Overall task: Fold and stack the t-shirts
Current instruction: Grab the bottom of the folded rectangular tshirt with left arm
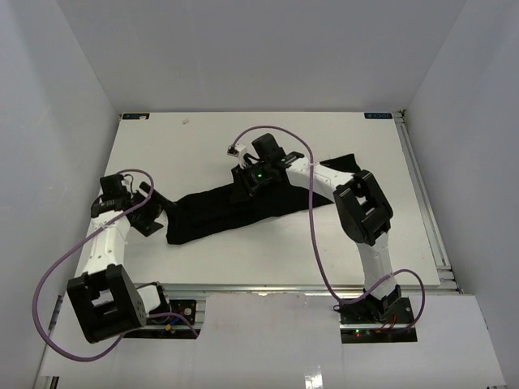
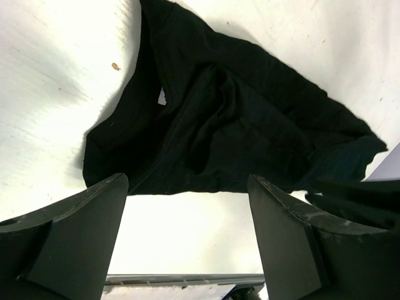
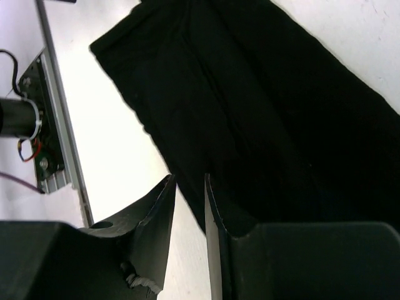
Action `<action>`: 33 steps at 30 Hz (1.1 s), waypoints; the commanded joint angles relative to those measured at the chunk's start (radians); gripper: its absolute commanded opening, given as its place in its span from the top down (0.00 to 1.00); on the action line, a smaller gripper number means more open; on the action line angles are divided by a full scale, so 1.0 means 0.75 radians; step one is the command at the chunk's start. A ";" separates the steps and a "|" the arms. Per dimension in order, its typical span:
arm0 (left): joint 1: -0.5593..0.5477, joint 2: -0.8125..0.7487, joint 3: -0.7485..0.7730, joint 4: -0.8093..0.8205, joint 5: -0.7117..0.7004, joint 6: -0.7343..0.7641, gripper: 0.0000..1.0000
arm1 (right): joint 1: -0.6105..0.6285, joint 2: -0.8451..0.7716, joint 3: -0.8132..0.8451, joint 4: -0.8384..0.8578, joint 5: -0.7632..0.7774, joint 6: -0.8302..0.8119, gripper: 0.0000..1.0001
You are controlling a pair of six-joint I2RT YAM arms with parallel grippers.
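You have the black t-shirt [image 1: 219, 215] lying crumpled in a long band across the middle of the white table [image 1: 284, 259], one end low toward your left arm and the other running up and away toward the right arm's elbow. It is not folded flat: from the left wrist camera you see the t-shirt [image 2: 237, 119] bunched in creases, with a small chink of table showing through near one fold. Your left gripper [image 1: 154, 207] sits just beside the shirt's left end. In its own view the left gripper [image 2: 187, 237] stands wide apart, its two fingers [image 2: 75, 237] framing bare table with nothing between them, the cloth's near edge just ahead of the tips. A small brown speck [image 2: 115, 65] lies on the table beside the shirt there. Your right gripper [image 1: 255, 174] is over the shirt's far edge near the middle of the band. From the right wrist the right gripper [image 3: 187, 237] has its jaws drawn close, only a thin slit left (white table shows through it), and one finger overlaps the shirt [image 3: 262, 112]. The gripper pinches no cloth. A metal rail [image 3: 59, 125] runs along the table edge in that view.
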 commanded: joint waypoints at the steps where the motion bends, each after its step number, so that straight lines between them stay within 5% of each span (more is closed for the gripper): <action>1: 0.016 0.026 -0.041 0.101 0.097 0.068 0.12 | -0.003 0.053 0.082 0.066 -0.011 0.143 0.68; 12: 0.016 0.218 0.012 0.156 -0.100 0.250 0.12 | 0.075 0.213 0.215 0.122 -0.152 0.168 0.70; 33: 0.012 0.452 -0.063 0.429 0.197 0.457 0.11 | 0.091 0.301 0.217 0.050 -0.105 0.112 0.73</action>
